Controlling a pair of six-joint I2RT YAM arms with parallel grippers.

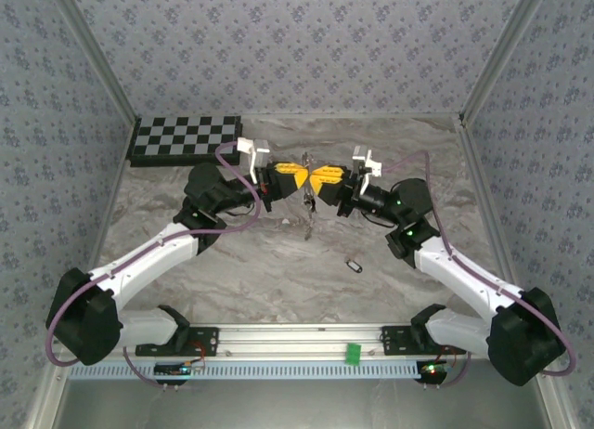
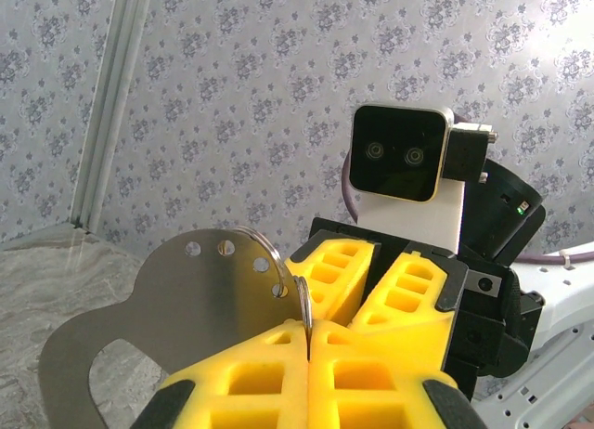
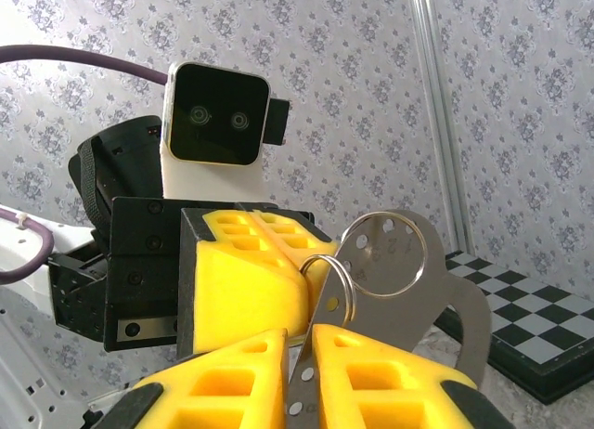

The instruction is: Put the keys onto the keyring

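1. Top external view shows both arms reaching inward over the middle of the desk, toward its far edge. The left gripper and the right gripper meet there tip to tip, above the surface.
2. The left jaws are pressed fully together on the wire of the keyring. The right jaws pinch the flat metal plate that hangs on this ring.
3. One key lies loose on the desk, right of centre and nearer the near edge, well apart from both grippers. Something thin hangs under the grippers, too small to tell what it is.
4. I judge that the ring is being held ready between the two arms, and no key is being threaded. The next move needs one gripper free to fetch the key, then a very exact aim of its hole at the split of the ring.
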